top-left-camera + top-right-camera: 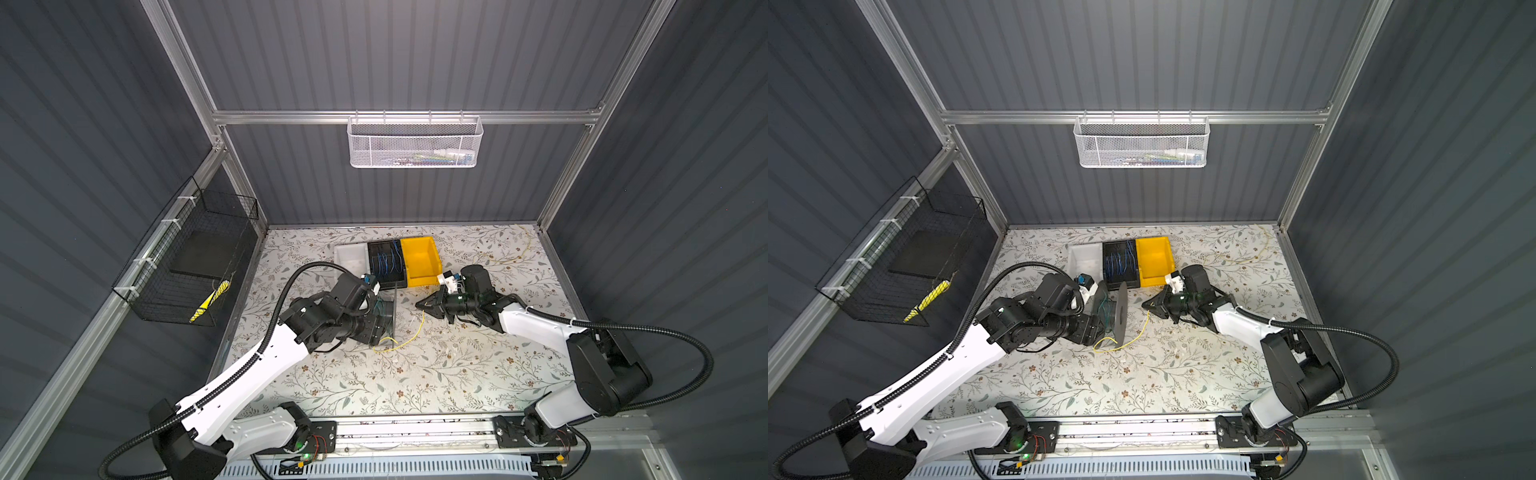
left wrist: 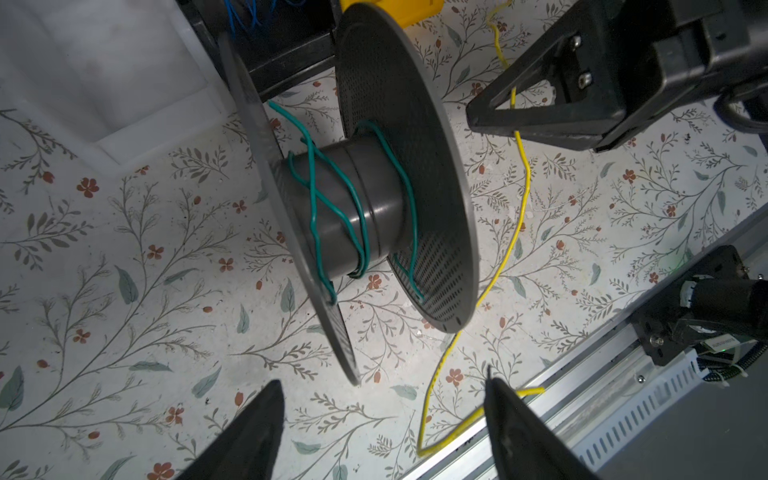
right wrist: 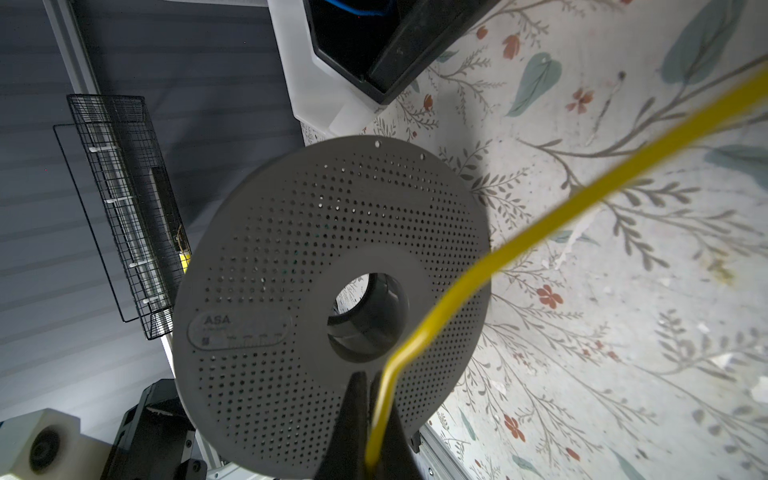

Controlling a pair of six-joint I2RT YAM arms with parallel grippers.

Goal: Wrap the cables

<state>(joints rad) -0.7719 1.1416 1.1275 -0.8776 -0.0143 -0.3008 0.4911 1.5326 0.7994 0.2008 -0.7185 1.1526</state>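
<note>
Yellow wire [image 3: 478,270] runs across the right wrist view, pinched between the closed jaws of the right gripper [image 3: 370,384]. In both top views it drops from there to a loose loop on the floral table [image 1: 415,382], just beside a grey spool [image 2: 365,199] standing on edge. Only the left wrist view clearly shows green wire [image 2: 316,199] wound round the hub, and the left gripper [image 2: 382,378] spread wide, holding nothing.

Each arm [image 1: 249,374] has white shells, black joints, a black ribbed hose [image 1: 286,291] with white ties [image 1: 259,355]; the right gripper [image 2: 478,120] shows two screws [image 2: 575,40].
</note>
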